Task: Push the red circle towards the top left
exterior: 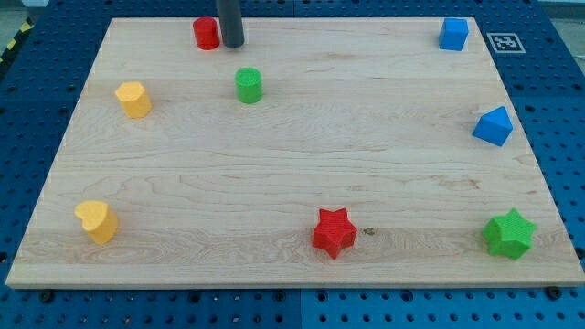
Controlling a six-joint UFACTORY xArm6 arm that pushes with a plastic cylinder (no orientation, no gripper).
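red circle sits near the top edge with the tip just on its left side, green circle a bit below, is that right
Not quite: my tip is just on the view's right of the red circle, not its left, as the camera view shows. The green circle does sit a bit below.

A pale wooden table point(302, 164) is lying over a blue pegboard point(27, 110) and carrying eight small blocks. At the far left, the red circle point(206, 33) is sitting by the far edge, with my tip point(232, 43) resting just to its right. A green cylinder point(249, 85) and a yellow block point(133, 99) are sitting nearer. A yellow heart point(97, 221) is occupying the near left. A red star point(334, 232) and a green star point(508, 234) are lining the near edge. A blue cube point(453, 34) and a second blue block point(493, 126) are keeping to the right.
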